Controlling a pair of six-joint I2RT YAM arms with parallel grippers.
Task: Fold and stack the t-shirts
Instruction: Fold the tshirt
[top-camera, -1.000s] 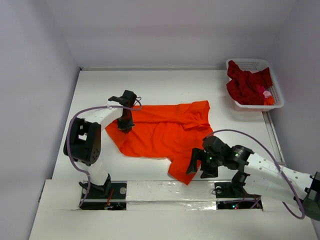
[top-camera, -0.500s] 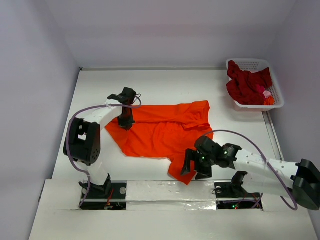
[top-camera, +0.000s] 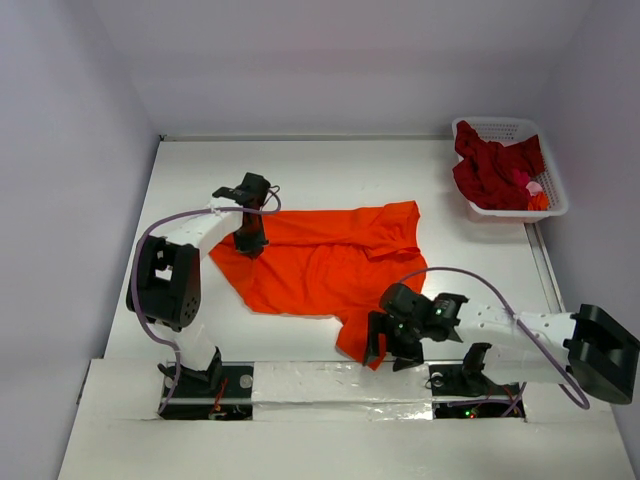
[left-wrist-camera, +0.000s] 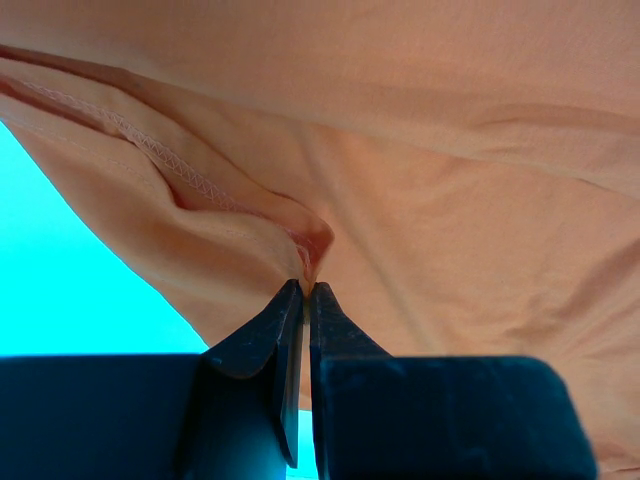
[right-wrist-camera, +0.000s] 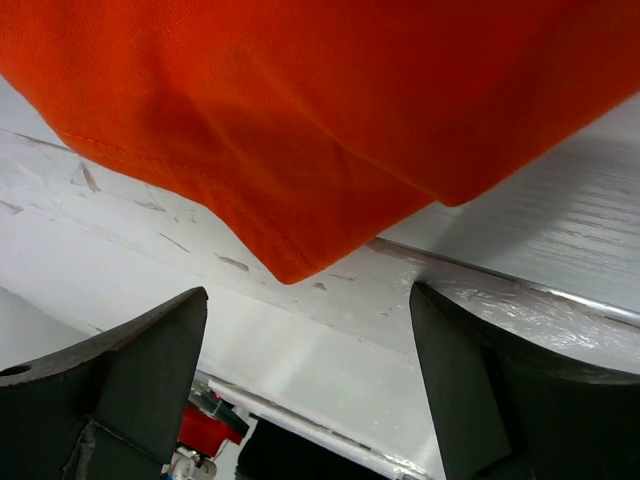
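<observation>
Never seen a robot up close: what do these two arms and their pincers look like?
The left arm and right arm have white shells and black joints, each trailing a purple cable. The left gripper and right gripper are black, two-fingered.

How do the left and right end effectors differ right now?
The left end effector is shut, pinching a fold of the orange t-shirt at its far left edge. The right end effector is open and holds nothing, facing the shirt's near corner. Both are at the edge of the same shirt.
</observation>
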